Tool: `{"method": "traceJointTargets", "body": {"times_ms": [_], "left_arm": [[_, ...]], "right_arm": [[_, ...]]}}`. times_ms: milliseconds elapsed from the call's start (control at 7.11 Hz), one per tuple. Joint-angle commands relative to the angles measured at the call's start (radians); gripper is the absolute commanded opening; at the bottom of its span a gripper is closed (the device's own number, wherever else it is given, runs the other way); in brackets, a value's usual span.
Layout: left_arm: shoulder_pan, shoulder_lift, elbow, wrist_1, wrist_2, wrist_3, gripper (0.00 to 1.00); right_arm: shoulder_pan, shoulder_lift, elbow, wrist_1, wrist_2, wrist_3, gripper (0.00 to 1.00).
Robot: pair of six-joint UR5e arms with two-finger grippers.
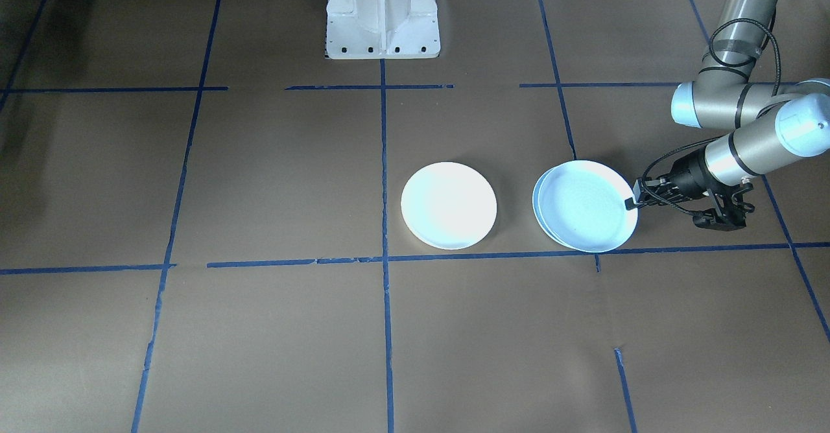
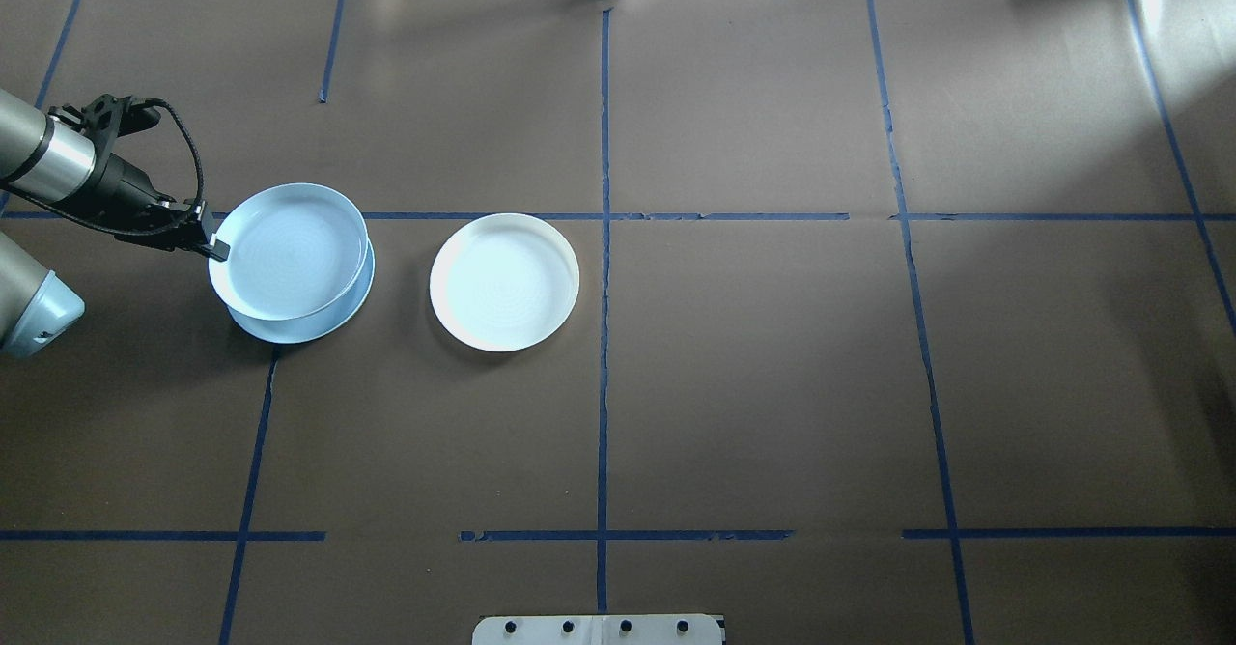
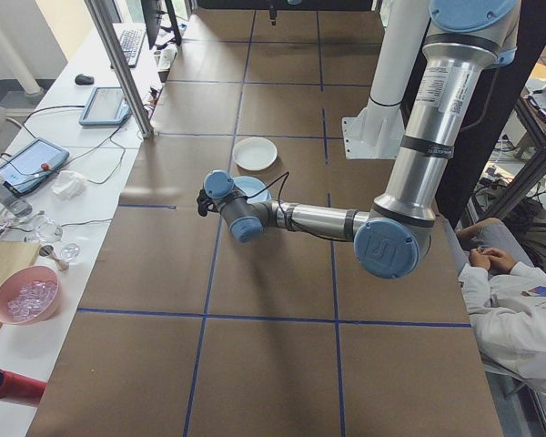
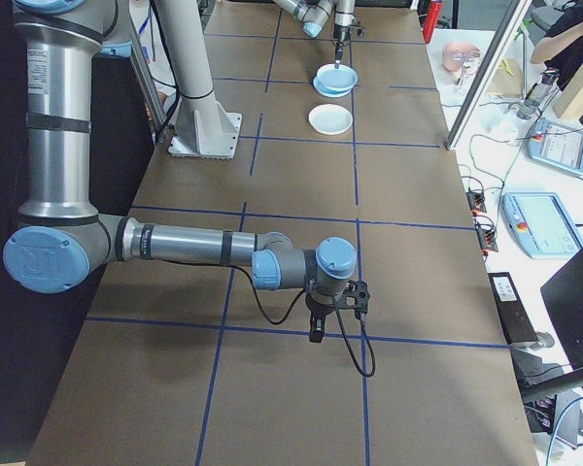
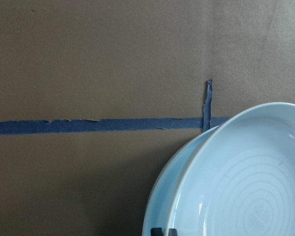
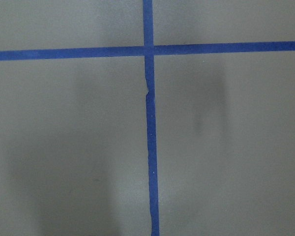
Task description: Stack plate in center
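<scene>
Left gripper (image 2: 214, 246) fingers clamped on top blue plate (image 2: 288, 251) rim, lifting; next: carry to white plate (image 2: 504, 281). Right gripper (image 4: 316, 333): empty.

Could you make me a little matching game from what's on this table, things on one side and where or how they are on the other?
Things:
1. upper pale blue round plate
2. lower pale blue round plate
3. white round plate
4. left end effector

States:
A. alone near the table's centre line
B. shut on a rim
C. flat on the table, partly covered
D. gripped at its edge

Pairs: 1-D, 2-C, 3-A, 4-B
</scene>
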State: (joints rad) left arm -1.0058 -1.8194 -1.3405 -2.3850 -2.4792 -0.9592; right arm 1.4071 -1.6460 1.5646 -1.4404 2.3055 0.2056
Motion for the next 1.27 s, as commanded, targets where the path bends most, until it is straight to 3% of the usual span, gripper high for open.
{"method": "traceJointTargets", "body": {"times_ms": [0,844,984,1125], "left_arm": [[0.019,0.0,-0.002,-0.002,0.002,-0.001,0.0],[0.018,0.012,-0.006,0.001,0.002,0.005,0.0],[0.018,0.012,-0.008,0.001,0.002,0.005,0.99],[0.016,0.012,-0.008,0.0,-0.001,0.002,1.0]], "right_arm": [[0.0,0.0,0.0,0.0,0.0,0.0,1.0],[0.001,0.0,0.0,0.0,0.0,0.0,1.0],[0.0,0.0,0.0,0.0,0.0,0.0,1.0],[0.001,0.0,0.0,0.0,0.0,0.0,1.0]]}}
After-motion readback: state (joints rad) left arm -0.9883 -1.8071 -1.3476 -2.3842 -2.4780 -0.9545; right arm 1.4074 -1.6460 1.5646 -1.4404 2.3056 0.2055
